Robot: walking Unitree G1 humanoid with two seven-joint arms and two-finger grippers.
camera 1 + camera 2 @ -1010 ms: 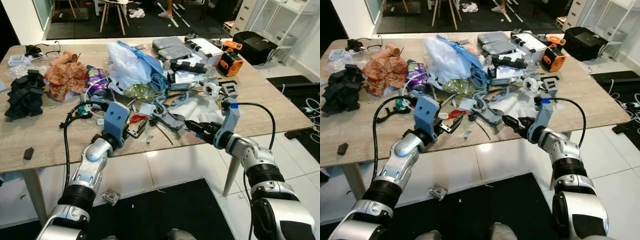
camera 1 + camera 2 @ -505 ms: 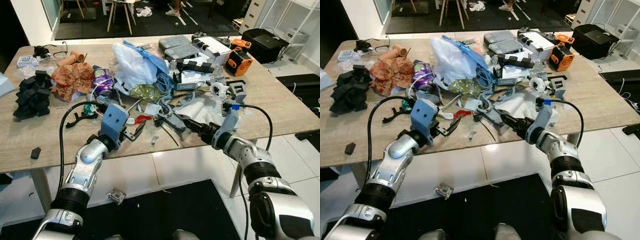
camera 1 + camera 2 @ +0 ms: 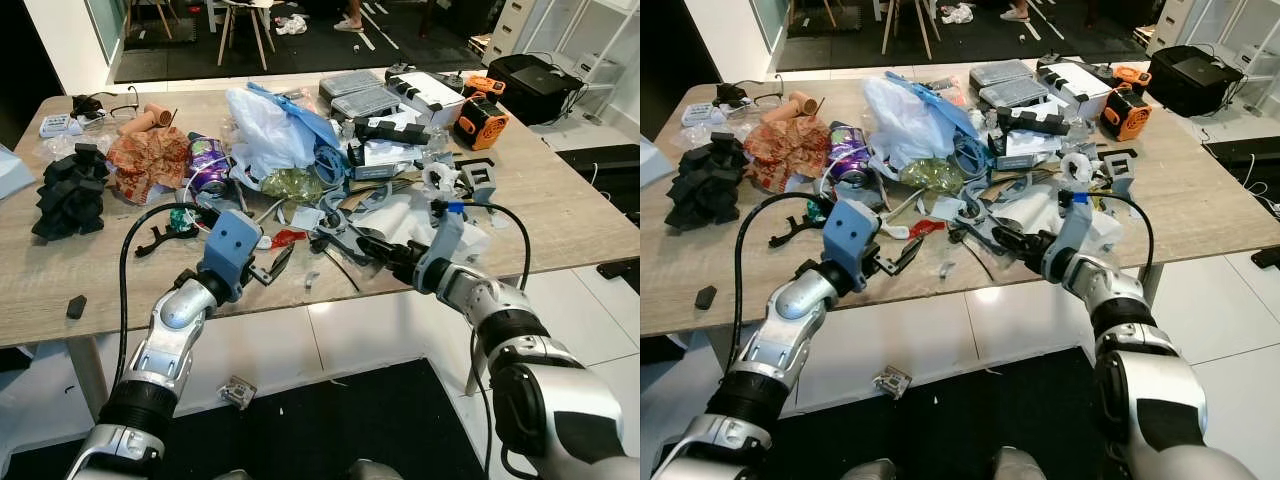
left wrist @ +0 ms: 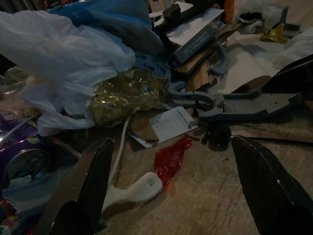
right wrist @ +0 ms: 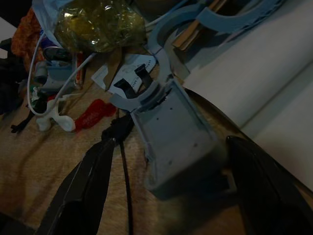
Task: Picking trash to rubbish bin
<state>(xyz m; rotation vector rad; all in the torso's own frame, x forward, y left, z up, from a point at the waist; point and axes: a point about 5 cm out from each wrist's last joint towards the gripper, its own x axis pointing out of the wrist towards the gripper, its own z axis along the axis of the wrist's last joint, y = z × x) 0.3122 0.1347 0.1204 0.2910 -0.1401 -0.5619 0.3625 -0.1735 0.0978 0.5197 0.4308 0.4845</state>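
Right gripper fingers spread astride grey plastic bracket; black cable alongside risks snagging when closing.

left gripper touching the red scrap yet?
Apart. The left wrist view shows the red scrap lying on bare table in the gap between the two open fingers, wood showing on both sides. The left gripper hovers short of it.

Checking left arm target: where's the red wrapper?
The red wrapper lies on the table near its front edge, just ahead of the left tool, beside a white plastic piece.
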